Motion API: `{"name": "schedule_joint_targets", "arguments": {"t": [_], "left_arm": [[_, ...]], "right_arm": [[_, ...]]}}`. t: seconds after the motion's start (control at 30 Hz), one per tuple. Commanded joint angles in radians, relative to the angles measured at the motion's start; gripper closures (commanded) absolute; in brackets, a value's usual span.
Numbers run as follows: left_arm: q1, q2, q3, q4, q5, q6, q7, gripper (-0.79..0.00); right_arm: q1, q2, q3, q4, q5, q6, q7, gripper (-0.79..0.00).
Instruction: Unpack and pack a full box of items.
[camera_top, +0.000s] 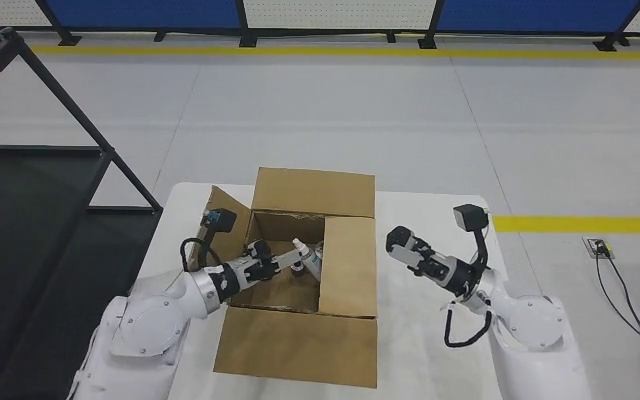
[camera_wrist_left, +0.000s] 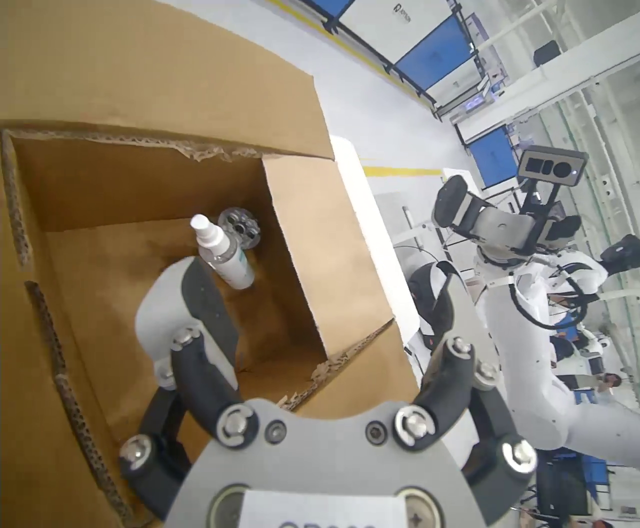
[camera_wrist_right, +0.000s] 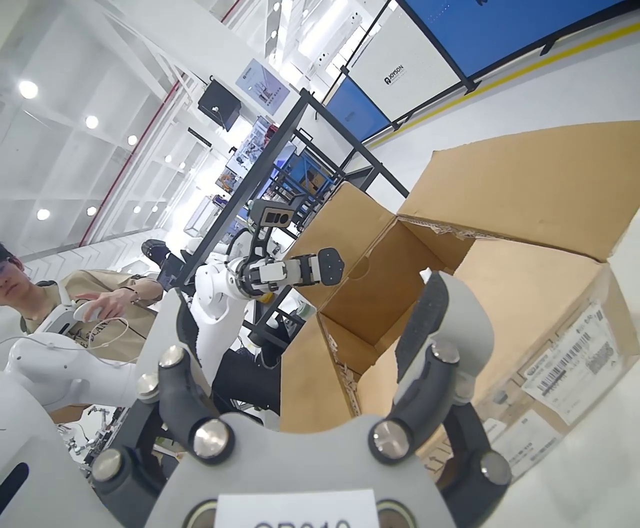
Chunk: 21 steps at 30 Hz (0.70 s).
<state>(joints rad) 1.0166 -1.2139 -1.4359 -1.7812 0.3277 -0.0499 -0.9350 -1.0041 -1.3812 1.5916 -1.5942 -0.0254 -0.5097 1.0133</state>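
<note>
Cardboard box, one, at the middle of the white table, all four flaps open: far flap standing up, near flap spread out toward the table's near edge, right flap folded over that side, left flap raised. A printed label is on the outer right wall.

Contents, seen on the box floor:
- Spray bottle, clear with a white nozzle, tilted, in the far right part of the box, near the right wall.
- Round metal part with holes in its face, just beyond the bottle, toward the far right corner (touching the bottle or not, cannot tell).

Left gripper: fingers spread wide, nothing between them. It hangs over the box opening, having entered from the left side, with the bottle just past one fingertip and outside the gap.

Right gripper: fingers likewise parted and holding nothing. It is to the right of the box, above the bare tabletop, apart from the cardboard and turned toward the box's right wall.
</note>
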Motion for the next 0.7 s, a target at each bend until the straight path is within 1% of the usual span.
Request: {"name": "schedule_joint_targets", "arguments": {"t": [0.0,0.2,0.37,0.67], "left_arm": [[-0.039,-0.001,0.023,0.051,-0.034,0.024,-0.033,-0.785],[-0.129,-0.009,0.105,0.178,-0.060,0.070,-0.053,-0.785],[-0.173,-0.016,0.160,0.257,-0.081,0.078,-0.045,-0.785],[-0.239,-0.036,0.248,0.372,-0.187,0.029,-0.011,-0.785]], "right_arm": [[0.003,0.007,0.010,0.006,0.011,-0.006,0.014,-0.785],[0.013,0.026,0.028,0.036,0.040,-0.027,0.044,-0.785],[0.022,0.039,0.031,0.067,0.055,-0.039,0.047,-0.785],[0.026,0.061,0.033,0.087,0.082,-0.051,0.043,-0.785]]}}
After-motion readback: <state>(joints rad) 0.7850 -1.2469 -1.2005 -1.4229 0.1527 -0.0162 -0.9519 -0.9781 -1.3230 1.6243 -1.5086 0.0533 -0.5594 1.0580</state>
